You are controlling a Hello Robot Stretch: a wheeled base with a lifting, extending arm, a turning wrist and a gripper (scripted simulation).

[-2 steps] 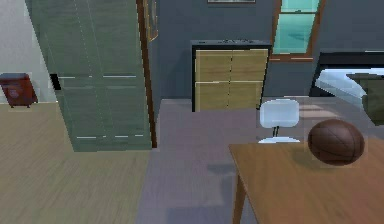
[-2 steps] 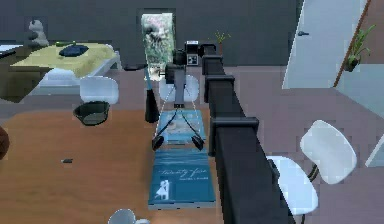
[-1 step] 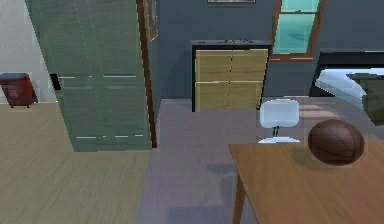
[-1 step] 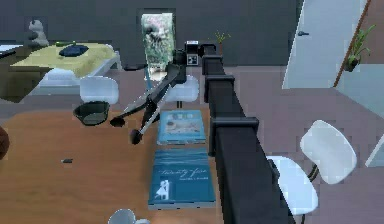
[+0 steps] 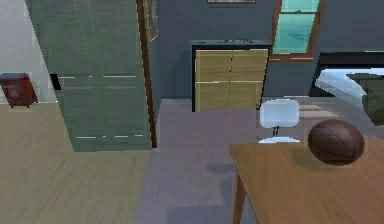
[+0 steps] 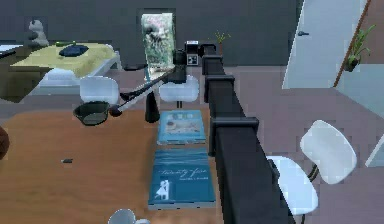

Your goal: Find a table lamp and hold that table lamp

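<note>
- Two troubles start at the table lamp (image 6: 93,114): its pale, patterned shade stands high over the wooden table (image 6: 60,150), at eleven o'clock from the gripper (image 6: 165,78), and its thin stem could slip or tip if taken off-centre.
- I cannot tell how the fingers stand, nor whether they hold anything, so a lift may come up bare.
- Teal books (image 6: 182,127) lie at six o'clock from the gripper; a low arm could shove them.
- The white mug (image 6: 125,217), six o'clock from the shade, could be swept off.
</note>
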